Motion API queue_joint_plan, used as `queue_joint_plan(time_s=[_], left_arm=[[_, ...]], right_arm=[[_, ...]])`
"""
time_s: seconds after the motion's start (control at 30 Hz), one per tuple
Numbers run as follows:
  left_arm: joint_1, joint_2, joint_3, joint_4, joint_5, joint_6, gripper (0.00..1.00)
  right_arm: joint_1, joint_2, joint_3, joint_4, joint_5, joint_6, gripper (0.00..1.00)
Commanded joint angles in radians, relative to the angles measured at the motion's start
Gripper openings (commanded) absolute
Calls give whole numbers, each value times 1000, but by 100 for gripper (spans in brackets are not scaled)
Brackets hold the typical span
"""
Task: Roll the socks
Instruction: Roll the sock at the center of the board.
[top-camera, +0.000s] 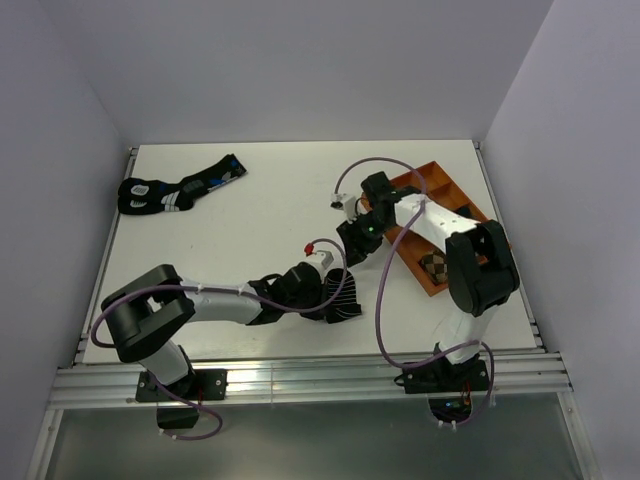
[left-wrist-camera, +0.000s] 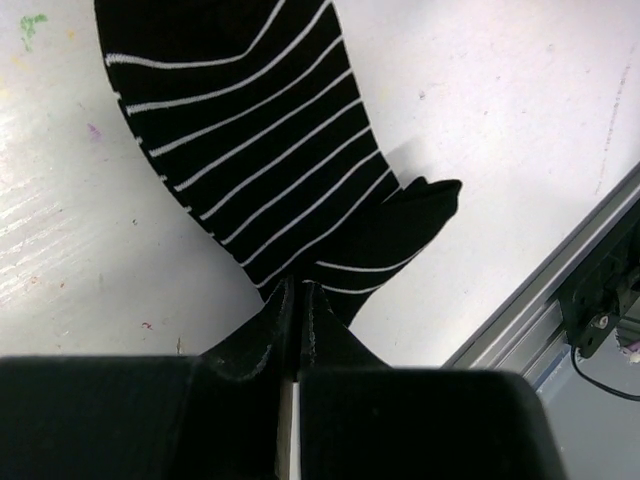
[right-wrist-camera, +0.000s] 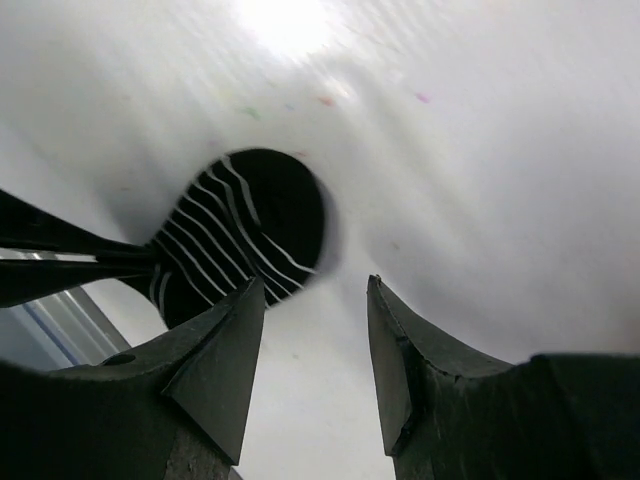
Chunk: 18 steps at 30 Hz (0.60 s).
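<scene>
Left tool (left-wrist-camera: 297, 292) pinches the striped sock (left-wrist-camera: 250, 140), unrolled on the table (left-wrist-camera: 500, 100); right tool (right-wrist-camera: 315, 350) spread, empty. Rolling seems barely begun.

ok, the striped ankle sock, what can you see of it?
The striped ankle sock is short, black knit fabric with thin white stripes. It lies mostly flat on the white table, close to the near edge. One end bunches into a small fold where the left hand is shut on it. The right hand hangs open nearby, not touching it.
</scene>
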Motion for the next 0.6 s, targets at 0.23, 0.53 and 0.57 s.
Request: queue_joint_plan(time_s=[0.23,0.53,0.57], left_arm=[[0,88,155,-370,47,-56,0],[133,140,182,-438,300,-58,0],[149,138,186,-458,343,-53,0]], right_arm=[[-139,-138,-72,20,72,-25,51],[-150,-345,-276,79,-49,-227,42],[-150,-370,-307,83,-78,-274,43]])
